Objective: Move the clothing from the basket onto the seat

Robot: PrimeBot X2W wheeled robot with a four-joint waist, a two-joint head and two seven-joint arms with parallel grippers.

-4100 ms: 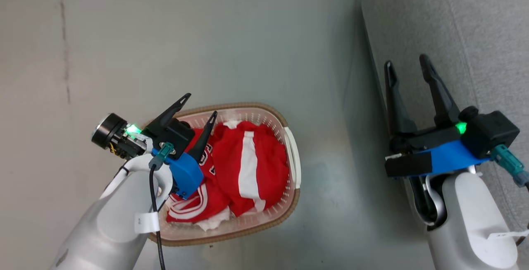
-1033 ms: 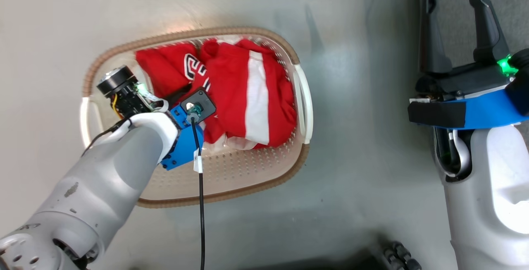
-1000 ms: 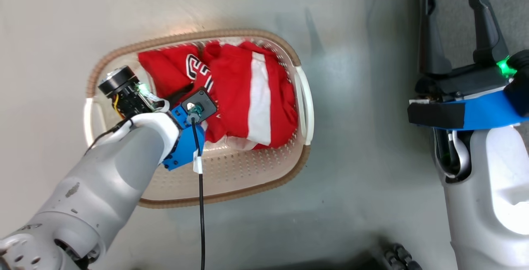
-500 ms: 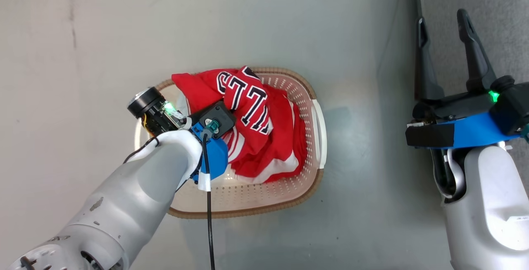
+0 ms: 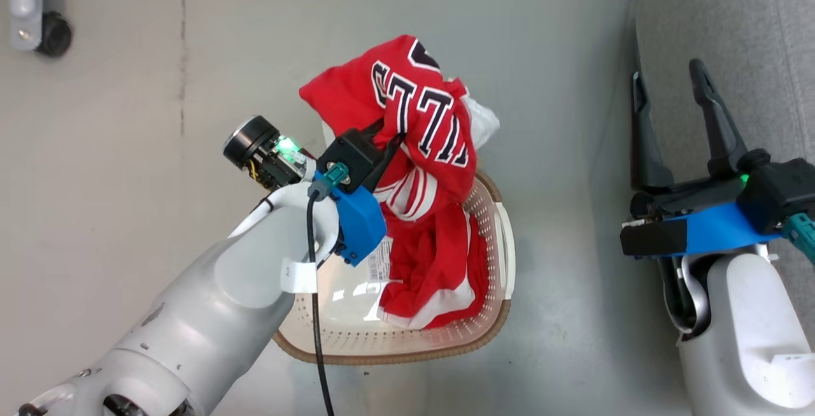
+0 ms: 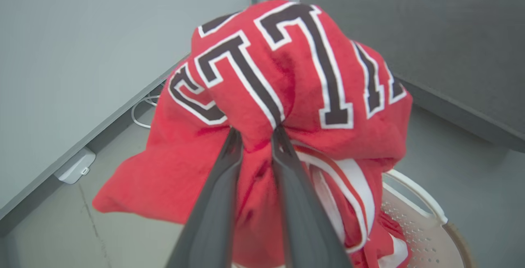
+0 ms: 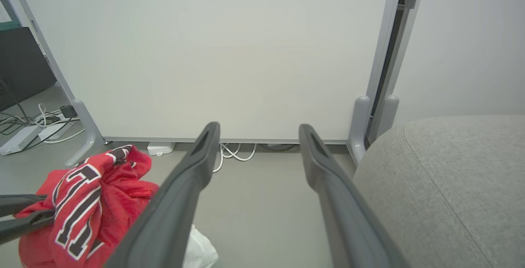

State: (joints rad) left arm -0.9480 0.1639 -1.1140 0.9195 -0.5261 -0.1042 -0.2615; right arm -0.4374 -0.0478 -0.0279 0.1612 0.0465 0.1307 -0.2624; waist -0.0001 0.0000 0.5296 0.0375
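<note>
Left pincer (image 6: 256, 130) is clenched on a fold of the jersey (image 6: 295, 75) (black, white-edged letters outward), holding it above the basket (image 5: 490, 333). Second red garment (image 5: 439, 276) lies in the basket below that pincer. Right pincer (image 5: 666, 72) stands released and empty, fingertips over the seat (image 5: 732, 14) edge.

Two smooth, pale grey forearms (image 5: 223, 301), the left scuffed. At each wrist a blue bracket (image 5: 360, 225) and a black housing (image 5: 353, 155) with a glowing green light (image 5: 286, 145). Teal connector (image 5: 332, 177) and thin black cable (image 5: 316, 339) with a white tag (image 5: 298, 276). Round black lens barrel (image 5: 247, 139). Long, dark, tapered fingers (image 5: 712, 116).
</note>
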